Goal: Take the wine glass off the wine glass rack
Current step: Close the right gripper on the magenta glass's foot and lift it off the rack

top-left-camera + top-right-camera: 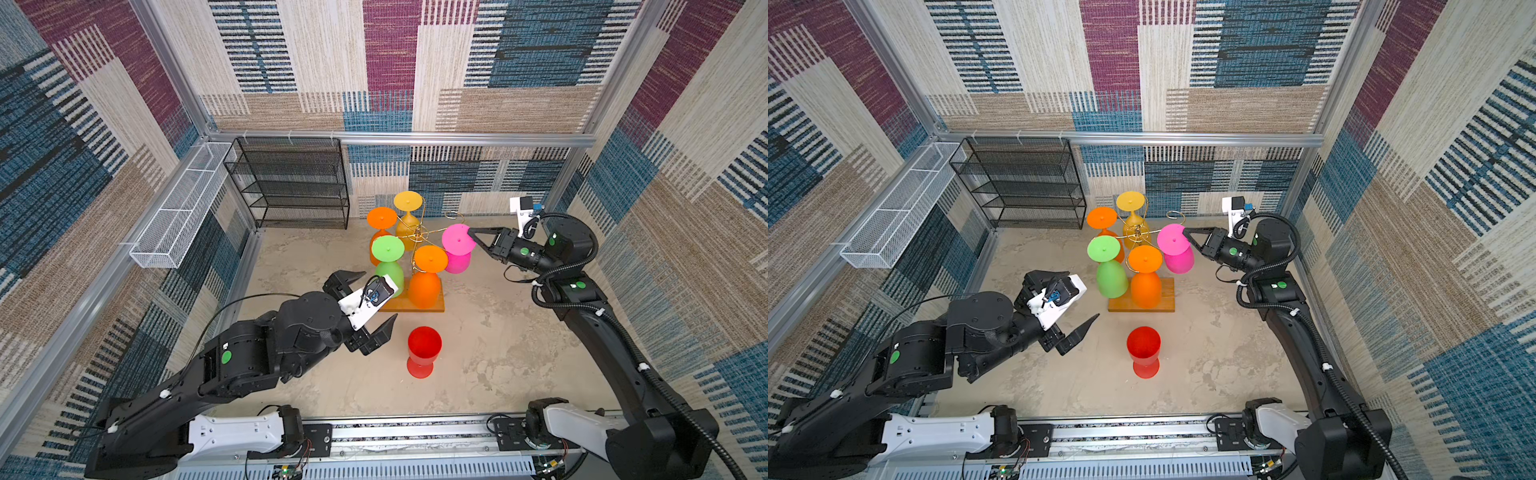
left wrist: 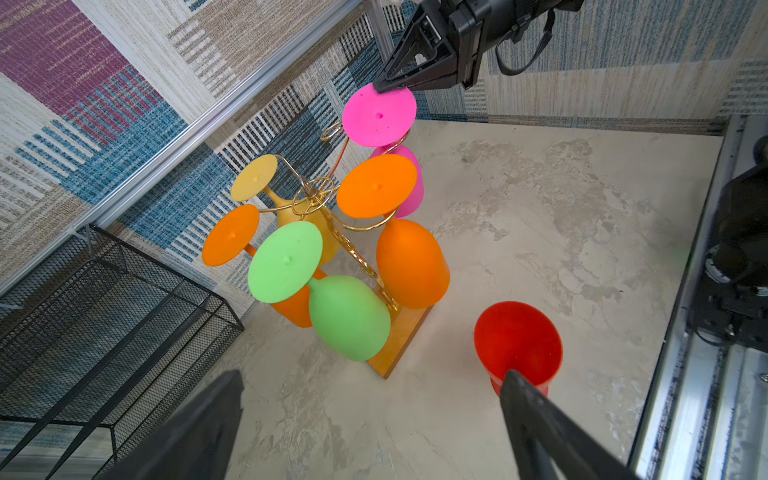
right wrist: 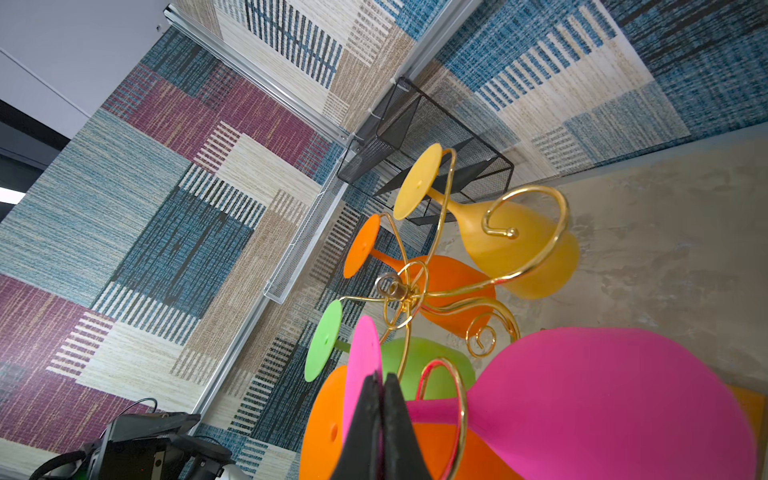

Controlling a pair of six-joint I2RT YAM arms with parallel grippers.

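The wine glass rack (image 1: pixel 417 235) (image 1: pixel 1137 235) (image 2: pixel 309 195) (image 3: pixel 395 291) is a gold wire stand on a wooden base (image 1: pixel 436 306). A pink wine glass (image 1: pixel 457 241) (image 1: pixel 1173 241) (image 2: pixel 378 114) (image 3: pixel 602 395) hangs upside down from it, its stem inside a gold scroll loop. My right gripper (image 1: pixel 470 231) (image 1: pixel 1185 232) (image 2: pixel 380 85) (image 3: pixel 381 380) is shut on the rim of its foot. Green, yellow and two orange glasses hang there too. My left gripper (image 1: pixel 378 296) (image 1: pixel 1077 295) (image 2: pixel 372 374) is open and empty, left of the base.
A red glass (image 1: pixel 424 343) (image 1: pixel 1143 343) (image 2: pixel 517 336) stands upright on the table in front of the rack, close to one left finger. A black mesh shelf unit (image 1: pixel 291 183) is at the back left, with a white mesh basket (image 1: pixel 178 208) along the left wall.
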